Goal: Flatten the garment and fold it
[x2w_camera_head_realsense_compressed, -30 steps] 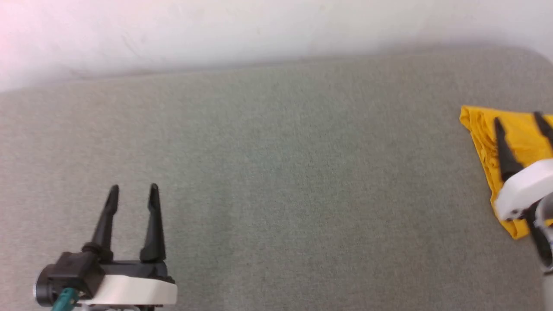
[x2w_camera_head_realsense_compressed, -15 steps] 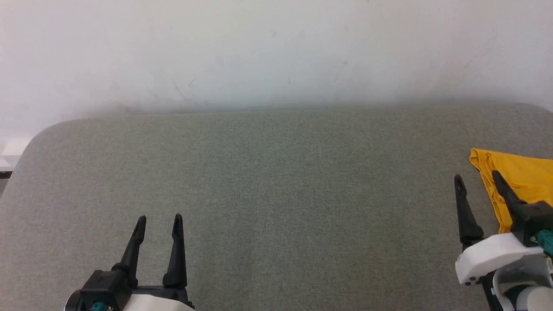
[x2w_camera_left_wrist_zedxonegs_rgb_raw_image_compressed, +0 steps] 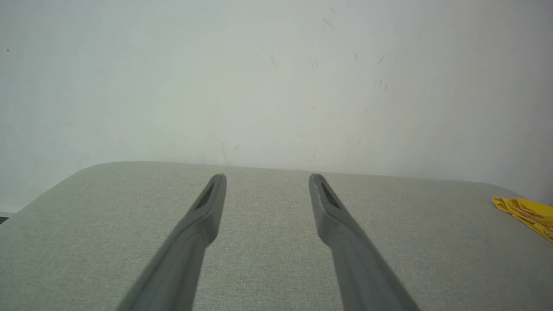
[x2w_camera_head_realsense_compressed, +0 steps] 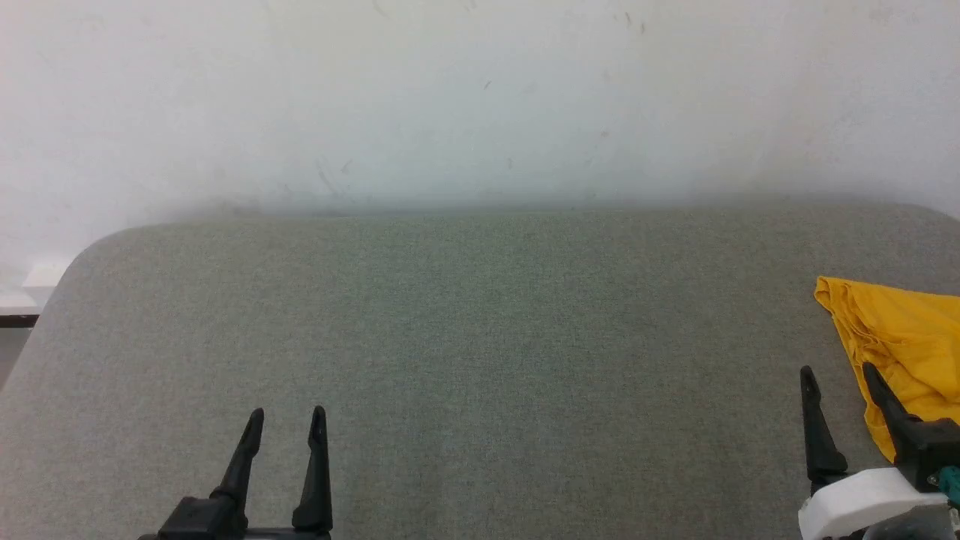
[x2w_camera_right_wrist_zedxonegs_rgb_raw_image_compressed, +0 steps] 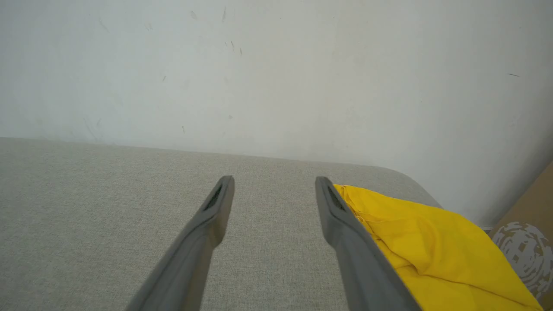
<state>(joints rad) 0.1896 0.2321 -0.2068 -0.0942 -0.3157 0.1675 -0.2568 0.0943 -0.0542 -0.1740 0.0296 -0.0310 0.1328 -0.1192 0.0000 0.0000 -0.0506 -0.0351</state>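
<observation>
- I see the garment (x2w_camera_head_realsense_compressed: pixel 904 330) bunched at the right edge of the worktop (x2w_camera_head_realsense_compressed: pixel 480 337).
- My right end effector (x2w_camera_head_realsense_compressed: pixel 838 369) is released, just beside it.
- My left end effector (x2w_camera_head_realsense_compressed: pixel 289 412) is released, well apart.

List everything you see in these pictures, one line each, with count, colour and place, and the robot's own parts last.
garment: one, yellow, bunched at the right end of the padded surface
padded surface: one, grey fabric, spread before the robot
wall: one, white and scuffed, behind the surface
board or box: one, brown, beyond the surface's right end
left gripper: one, dark fingers, open, over bare surface at lower left
right gripper: one, dark fingers, open, beside the garment's near edge
</observation>
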